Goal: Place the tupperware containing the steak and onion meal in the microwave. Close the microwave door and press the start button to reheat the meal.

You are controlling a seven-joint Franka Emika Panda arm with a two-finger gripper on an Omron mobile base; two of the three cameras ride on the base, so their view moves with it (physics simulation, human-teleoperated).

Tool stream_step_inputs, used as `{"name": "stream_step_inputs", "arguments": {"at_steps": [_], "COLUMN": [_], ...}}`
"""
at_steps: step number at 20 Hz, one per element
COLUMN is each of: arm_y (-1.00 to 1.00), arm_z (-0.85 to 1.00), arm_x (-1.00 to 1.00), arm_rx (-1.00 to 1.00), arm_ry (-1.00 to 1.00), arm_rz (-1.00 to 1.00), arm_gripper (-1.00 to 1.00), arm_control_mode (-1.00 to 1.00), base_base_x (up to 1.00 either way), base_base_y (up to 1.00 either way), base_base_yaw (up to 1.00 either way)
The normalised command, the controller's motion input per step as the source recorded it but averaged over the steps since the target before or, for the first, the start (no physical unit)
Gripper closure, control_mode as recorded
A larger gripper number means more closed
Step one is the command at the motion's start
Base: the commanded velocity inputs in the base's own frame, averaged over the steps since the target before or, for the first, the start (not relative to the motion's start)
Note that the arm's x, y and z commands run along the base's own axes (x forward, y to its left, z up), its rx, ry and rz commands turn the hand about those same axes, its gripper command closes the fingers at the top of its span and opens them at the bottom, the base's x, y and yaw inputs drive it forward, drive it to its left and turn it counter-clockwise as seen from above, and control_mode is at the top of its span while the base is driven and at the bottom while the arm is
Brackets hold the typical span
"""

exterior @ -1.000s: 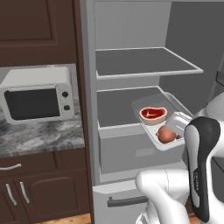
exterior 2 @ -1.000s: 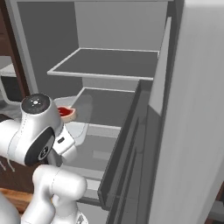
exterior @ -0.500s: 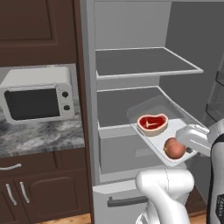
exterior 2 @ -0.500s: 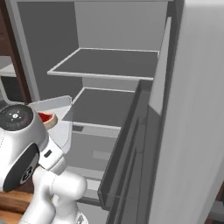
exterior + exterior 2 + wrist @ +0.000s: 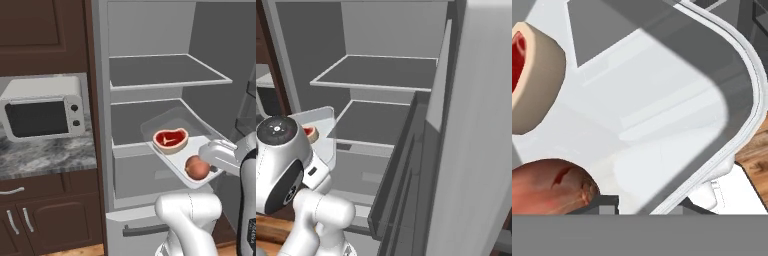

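Note:
The tupperware point(image 5: 172, 161) is a pale shallow tray hanging in front of the open fridge's lower shelf, tilted a little. On it lie the red steak point(image 5: 170, 139) and the reddish-brown onion point(image 5: 197, 168). My gripper point(image 5: 207, 155) is shut on the tray's right rim, beside the onion. In the hand view the onion point(image 5: 549, 187) and steak point(image 5: 532, 75) sit close on the tupperware point(image 5: 662, 115), and the gripper point(image 5: 644, 205) clamps its near rim. From the right, the tupperware point(image 5: 323, 130) and a bit of steak point(image 5: 310, 132) peek past my elbow. The microwave and its door are in view at left.
The fridge point(image 5: 165, 80) stands open with two bare shelves. Its open door point(image 5: 476, 125) with dark door bins fills the right. A small white two-knob countertop microwave point(image 5: 42, 112) sits on the marble counter point(image 5: 47, 157) at left, with brown cabinets above and below.
The held tray has come out of the fridge's lower shelf, down and towards me, carrying steak and onion. My elbow has swung lower and to the side. The grip is unchanged.

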Motion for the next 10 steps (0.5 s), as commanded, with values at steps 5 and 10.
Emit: {"name": "stream_step_inputs", "arguments": {"at_steps": [5,10], "arm_y": [0.0,0.0], "arm_z": [0.0,0.0], "arm_x": [0.2,0.05], "arm_rx": [0.0,0.0], "arm_ry": [0.0,0.0], "arm_rz": [0.0,0.0], "arm_gripper": [1.0,1.0], "arm_control_mode": [-1.0,-1.0], "base_base_x": [0.0,0.0], "base_base_y": [0.0,0.0], "base_base_yaw": [0.0,0.0]}}
